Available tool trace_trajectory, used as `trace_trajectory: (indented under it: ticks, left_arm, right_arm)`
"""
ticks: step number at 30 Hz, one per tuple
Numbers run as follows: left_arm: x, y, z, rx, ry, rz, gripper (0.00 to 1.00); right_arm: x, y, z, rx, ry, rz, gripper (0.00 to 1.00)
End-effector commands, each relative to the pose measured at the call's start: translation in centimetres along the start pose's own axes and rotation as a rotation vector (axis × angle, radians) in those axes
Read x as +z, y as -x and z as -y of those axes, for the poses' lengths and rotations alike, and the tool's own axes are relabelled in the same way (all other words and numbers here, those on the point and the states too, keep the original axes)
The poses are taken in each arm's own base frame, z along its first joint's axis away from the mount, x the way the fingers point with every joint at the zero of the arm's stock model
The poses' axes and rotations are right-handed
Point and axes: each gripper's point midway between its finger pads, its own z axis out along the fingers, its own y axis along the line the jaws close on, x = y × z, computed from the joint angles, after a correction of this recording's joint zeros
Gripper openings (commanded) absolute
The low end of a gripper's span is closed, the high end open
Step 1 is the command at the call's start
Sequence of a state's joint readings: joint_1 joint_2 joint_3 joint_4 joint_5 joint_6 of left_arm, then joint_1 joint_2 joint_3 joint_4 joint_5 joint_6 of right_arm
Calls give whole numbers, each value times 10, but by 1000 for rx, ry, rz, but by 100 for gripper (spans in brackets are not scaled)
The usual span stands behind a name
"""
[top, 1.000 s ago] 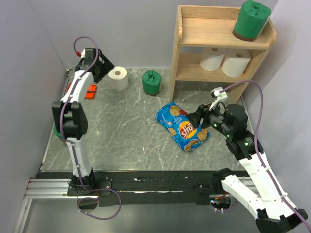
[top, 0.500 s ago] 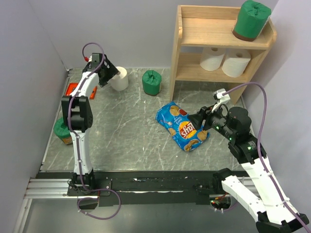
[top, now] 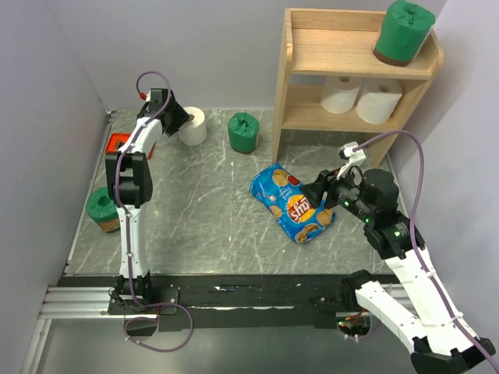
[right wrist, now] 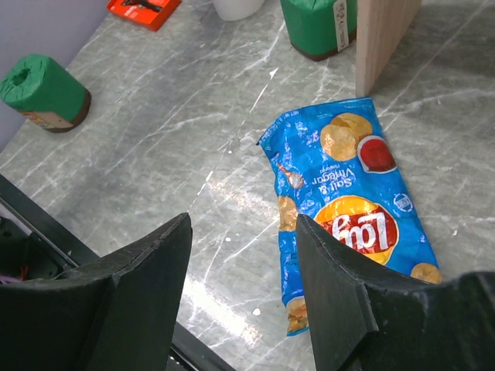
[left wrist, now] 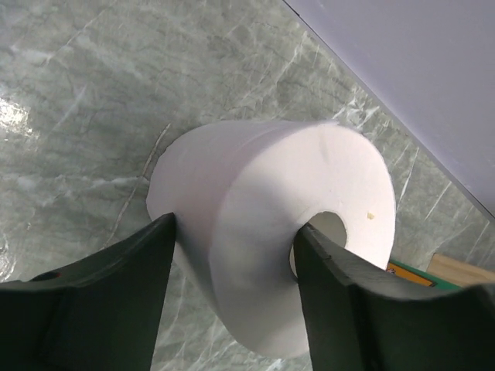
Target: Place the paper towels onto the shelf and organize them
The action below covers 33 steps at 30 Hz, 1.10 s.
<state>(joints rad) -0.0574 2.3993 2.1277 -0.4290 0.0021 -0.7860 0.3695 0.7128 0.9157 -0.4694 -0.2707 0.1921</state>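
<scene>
A white paper towel roll (top: 195, 125) stands on the table at the back left, and my left gripper (top: 182, 121) is closing on it. In the left wrist view one black finger is in the core hole of this roll (left wrist: 271, 193), the other at its outer side. The wooden shelf (top: 355, 74) stands at the back right. It carries a green roll (top: 403, 31) on top and two white rolls (top: 341, 95) on the lower tier. One green roll (top: 243, 131) stands left of the shelf, another (top: 103, 209) by the left wall. My right gripper (top: 316, 195) hovers open and empty.
A blue chip bag (top: 292, 201) lies mid-table, just beneath and left of the right gripper (right wrist: 244, 286). A red flat tool (top: 117, 144) lies by the left wall behind the left arm. The shelf's side panel (right wrist: 383, 39) is near the green roll (right wrist: 317, 27).
The left gripper moved right onto the white roll and its jaws began closing on it. The left arm shifted, uncovering the green roll by the wall. The right arm barely moved.
</scene>
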Motion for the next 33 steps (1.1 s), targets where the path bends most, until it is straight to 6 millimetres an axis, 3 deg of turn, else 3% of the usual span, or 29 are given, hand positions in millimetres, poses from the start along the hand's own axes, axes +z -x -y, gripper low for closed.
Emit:
trace_trajectory:
  ticks: [1, 6, 8, 9, 11, 13, 14, 16, 17, 18, 19, 21, 22, 23, 25, 26, 30, 33]
  left_arm:
    - [-21, 12, 17, 25, -51, 21, 62]
    - [-47, 14, 20, 48, -49, 1, 56]
    - [-54, 5, 17, 62, -45, -28, 55]
    - [-66, 9, 20, 66, -52, -22, 54]
    - [-75, -6, 11, 85, -31, -67, 54]
    - [-96, -8, 11, 113, -26, -74, 53]
    - [-101, -21, 3, 128, -3, -106, 53]
    - [-124, -27, 2, 150, 1, -120, 52]
    - [-129, -51, -12, 161, 39, -176, 51]
    - [-148, -52, -8, 168, 18, -167, 51]
    - [-151, -75, -27, 180, 48, -213, 51]
    - [-176, -85, -16, 211, -2, -190, 51]
    - [-180, -103, -27, 226, 16, -220, 51]
    - [-195, -112, -16, 256, -19, -218, 51]
    - [-206, -135, -20, 287, -25, -252, 52]
    - [-217, -144, -12, 309, -57, -253, 52]
    - [-232, -172, -9, 338, -115, -268, 52]
    - [-232, -194, -22, 355, -115, -301, 52]
  right_arm:
    - [-6, 23, -6, -25, 3, 58, 64]
    - [-5, 25, -5, -27, 1, 58, 64]
    - [-5, 26, -7, -23, 5, 59, 64]
    - [-5, 27, -7, -23, 4, 61, 64]
    - [-5, 26, -7, -22, 6, 57, 64]
    - [-5, 24, -5, -24, -2, 51, 64]
    - [-4, 22, -2, -24, -14, 50, 64]
    - [-4, 16, 3, -20, -36, 32, 64]
    - [-4, 15, 6, -20, -57, 35, 65]
    - [-4, 13, 9, -20, -69, 30, 65]
    - [-4, 10, 11, -18, -80, 23, 65]
    - [-5, 8, 15, -17, -100, 28, 65]
    - [-6, 8, 15, -17, -101, 31, 65]
    - [-7, 8, 14, -17, -98, 37, 65]
    - [-5, 4, 17, -12, -105, 41, 65]
    - [-5, 3, 17, -8, -104, 43, 65]
    - [-4, -5, 17, 8, -103, 20, 65]
    - [-5, -7, 23, 14, -132, 26, 65]
